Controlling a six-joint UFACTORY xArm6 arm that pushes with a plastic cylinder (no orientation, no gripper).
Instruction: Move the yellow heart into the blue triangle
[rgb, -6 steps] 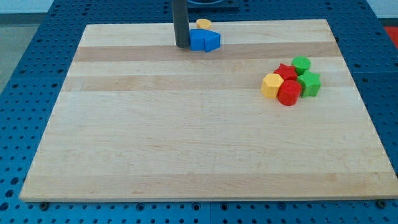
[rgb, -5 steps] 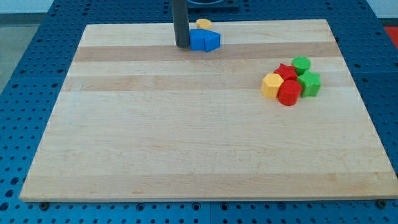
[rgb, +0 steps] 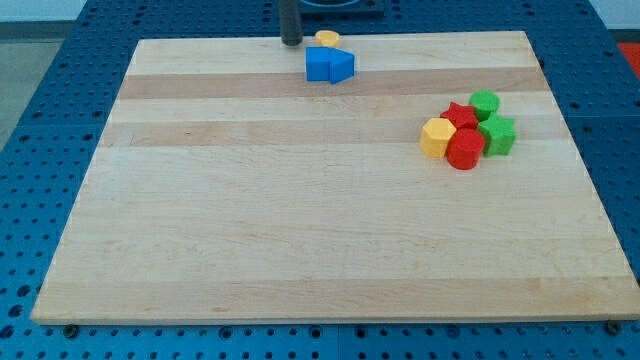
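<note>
The yellow heart (rgb: 327, 38) lies at the board's top edge, near the view's top centre. Just below it sit a blue cube (rgb: 318, 65) and a blue triangle (rgb: 342, 66), side by side and touching each other; the heart sits close above them, and I cannot tell if it touches. My tip (rgb: 291, 43) is at the board's top edge, a short way to the left of the yellow heart and above the blue cube's left side. It touches no block.
A cluster sits at the view's right: a yellow hexagon block (rgb: 437, 137), a red star (rgb: 460, 115), a red cylinder (rgb: 465, 149), a green cylinder (rgb: 485, 103) and a green star (rgb: 497, 134). The wooden board (rgb: 300, 220) lies on a blue pegboard table.
My tip has moved up the view, from beside the blue cube's left face to the board's top edge left of the yellow heart. No block has moved.
</note>
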